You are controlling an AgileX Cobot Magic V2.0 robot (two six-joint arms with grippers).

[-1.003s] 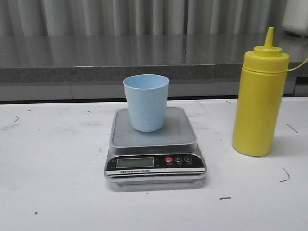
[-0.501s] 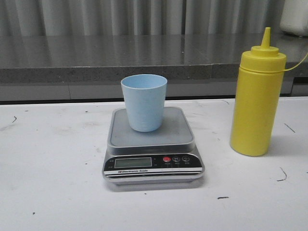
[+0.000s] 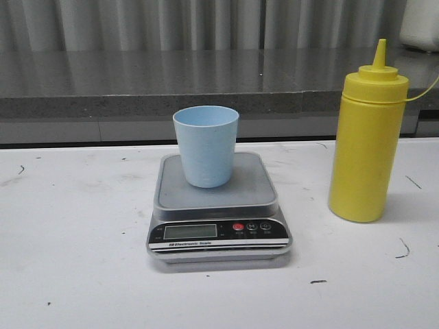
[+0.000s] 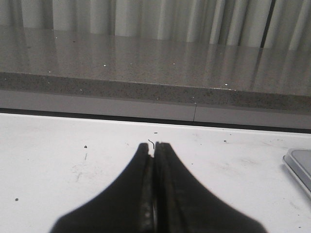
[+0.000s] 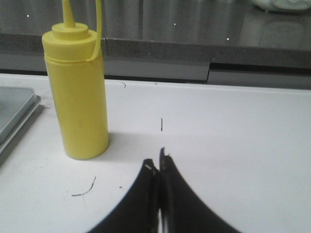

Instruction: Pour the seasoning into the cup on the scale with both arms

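On the white tabletop (image 3: 75,274), the scale (image 3: 218,205) sat nearest, its 3 buttons facing forward. The cup (image 3: 206,145) stood upright on its platform. The seasoning (image 3: 366,137) stood upright to the right, apart. The left gripper (image 4: 154,148) and right gripper (image 5: 157,165) had their fingers pressed together, holding nothing.

Lab bench (scuffed white table (image 3: 82,274))
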